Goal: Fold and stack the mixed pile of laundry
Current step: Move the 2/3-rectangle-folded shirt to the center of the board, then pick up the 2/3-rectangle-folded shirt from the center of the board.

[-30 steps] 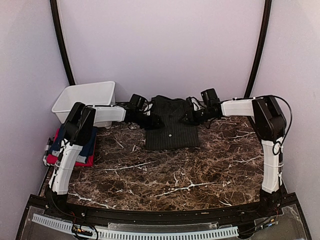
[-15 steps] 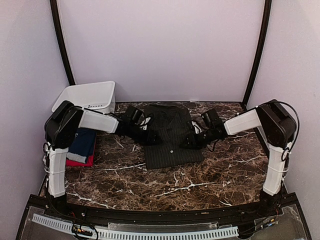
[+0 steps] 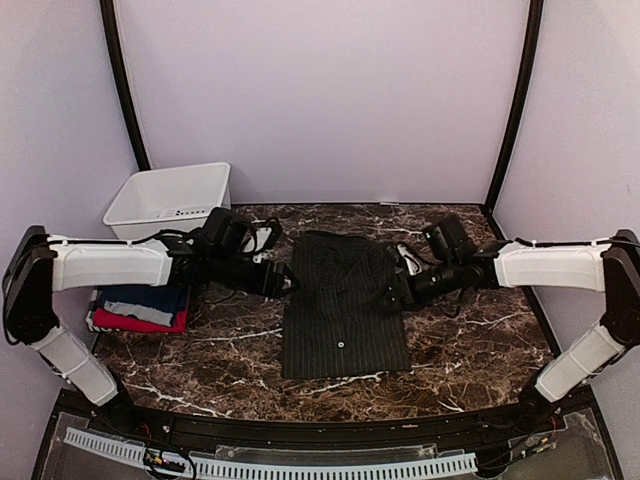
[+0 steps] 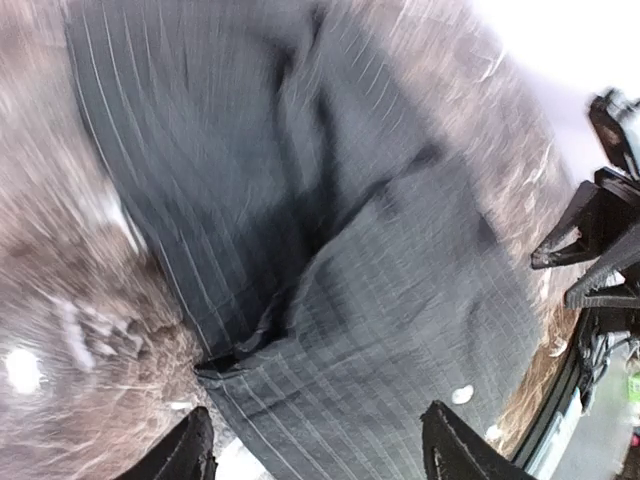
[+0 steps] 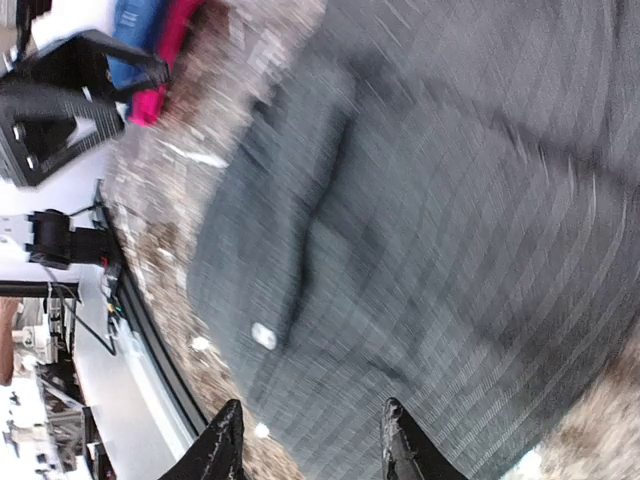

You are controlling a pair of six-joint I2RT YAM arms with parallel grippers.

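Pinstriped shirt (image 3: 340,310) — laid flat, left claw (image 3: 283,283) parted

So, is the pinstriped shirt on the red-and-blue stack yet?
No, the pinstriped shirt lies on the table, apart from the red and blue stack at left.

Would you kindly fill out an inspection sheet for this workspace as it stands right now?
Surface: dark marble table, no spills seen.
Job's things: pinstriped shirt lying flat mid-table, partly folded; navy T-shirt stacked on red T-shirt at the left edge.
Clutter: white bin in the far left corner; nothing seen inside it.
Grippers: left gripper at the shirt's left edge, jaws apart; right gripper at its right edge, jaws apart; no cloth seen pinched.
Cables: black cable loop at the left wrist, clear of the shirt.
Surroundings: plain pale walls, two black curved poles; white slotted rail along the front edge, room equipment beyond the table.
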